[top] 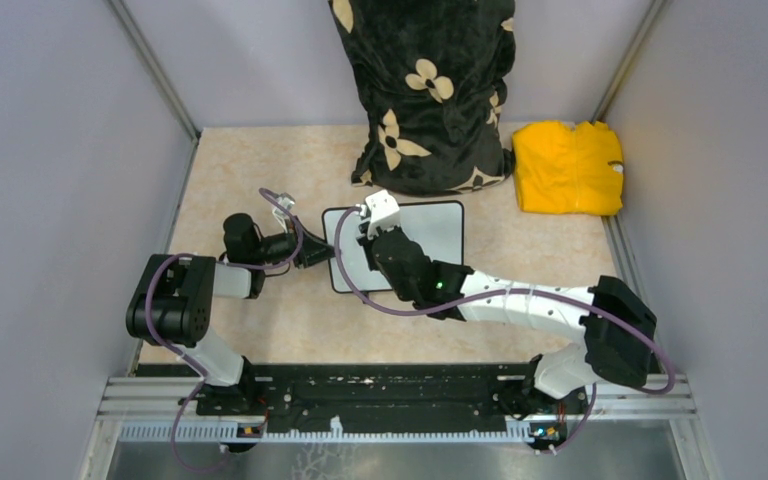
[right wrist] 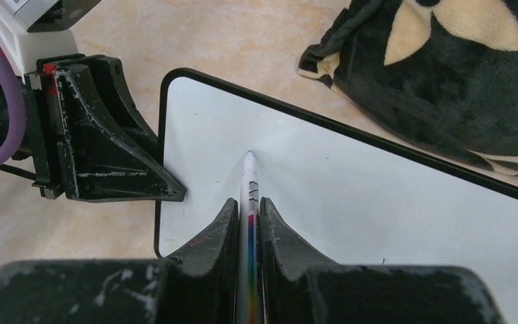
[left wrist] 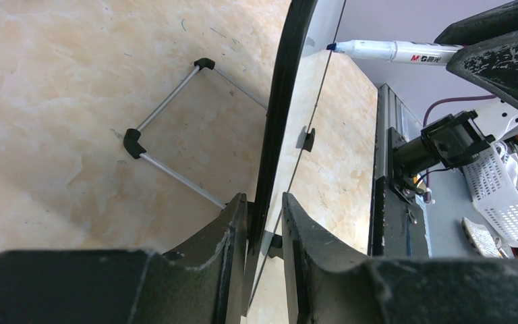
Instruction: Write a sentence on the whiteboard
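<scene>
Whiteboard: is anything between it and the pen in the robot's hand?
Nothing visible. The marker in the right hand points at bare whiteboard; the left hand grips its edge, off to the side.

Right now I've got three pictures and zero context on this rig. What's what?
Two robot arms are bolted at the table's near edge, each ending in a two-finger gripper. The wide picture comes from a fixed camera above and behind them. The other two come from a camera on each wrist, looking along its own fingers. On the table are a whiteboard, a black flower-patterned cloth bundle and a yellow cloth. The right gripper is shut on a marker, tip bare, pointing over the whiteboard's blank face. The left gripper has its jaws astride the whiteboard's edge. Whether they pinch it I cannot tell.
</scene>
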### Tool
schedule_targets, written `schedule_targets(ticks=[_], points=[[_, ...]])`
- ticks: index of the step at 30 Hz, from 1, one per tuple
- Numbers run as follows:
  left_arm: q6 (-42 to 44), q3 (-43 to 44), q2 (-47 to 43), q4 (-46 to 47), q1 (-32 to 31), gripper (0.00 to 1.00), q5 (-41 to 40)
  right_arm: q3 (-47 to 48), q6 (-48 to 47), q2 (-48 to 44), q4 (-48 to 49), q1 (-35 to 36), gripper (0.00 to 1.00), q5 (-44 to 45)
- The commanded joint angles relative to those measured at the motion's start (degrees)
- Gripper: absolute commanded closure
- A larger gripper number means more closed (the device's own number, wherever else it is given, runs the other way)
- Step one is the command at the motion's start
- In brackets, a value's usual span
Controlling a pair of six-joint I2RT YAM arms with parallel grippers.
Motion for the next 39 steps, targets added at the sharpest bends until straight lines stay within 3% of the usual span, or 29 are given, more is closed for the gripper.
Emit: schedule_targets(ticks=[1,39], points=[[1.3,1.4,-1.1,0.8,-0.3,0.70,1.0,3.6,-0.3,0.8,2.8,0.6,1.00,1.2],[1.0,1.7,-1.4,0.6,-0.3,0.75,1.1,4.5,0.9,4.2,-1.3,0.6,1.00,-1.7]])
